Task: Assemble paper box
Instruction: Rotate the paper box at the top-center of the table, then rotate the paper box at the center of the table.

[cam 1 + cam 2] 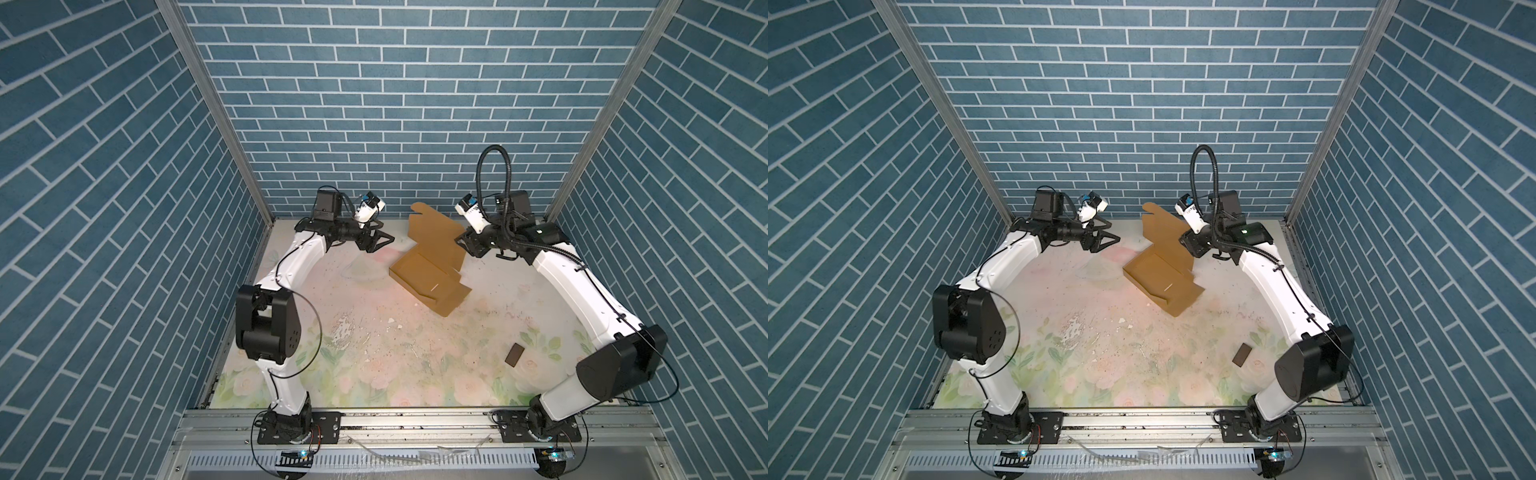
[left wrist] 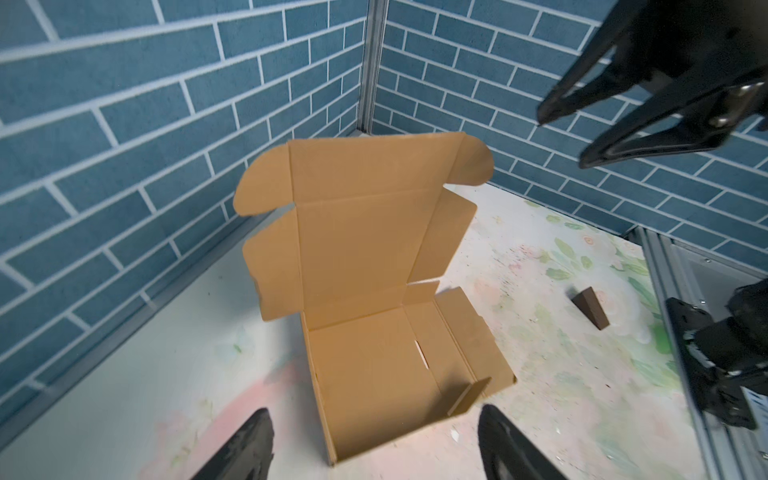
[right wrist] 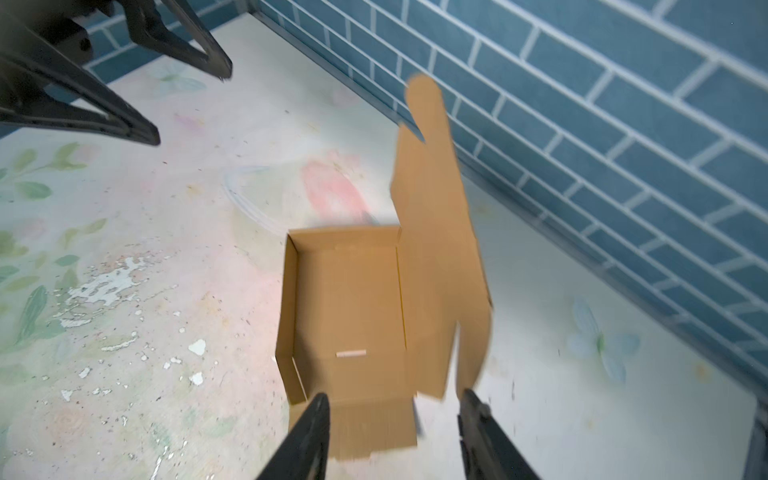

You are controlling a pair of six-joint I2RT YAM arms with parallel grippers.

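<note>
1. Toward the far side of the table (image 1: 374, 374), right of centre, the paper box (image 1: 424, 270) sits half-formed. Its tray base lies flat, its lid (image 2: 357, 232) stands upright near the brick back wall (image 1: 374, 124), and one side flap (image 2: 478, 332) is splayed out flat.
2. Off the box's open side, the left gripper (image 1: 386, 233) hovers wide open and empty. Beside the lid's outer edge, the right gripper (image 2: 561, 140) has its jaws apart and holds nothing.
3. Neither arm pins the tray, so a push on the flat flap would probably slide or spin the light cardboard rather than fold it.
4. A sideways brush from the right gripper could topple the lid over the unfolded flap, or crease its rounded tab (image 2: 473, 162).
5. Shoving the box backward could jam the lid against the wall.
</note>
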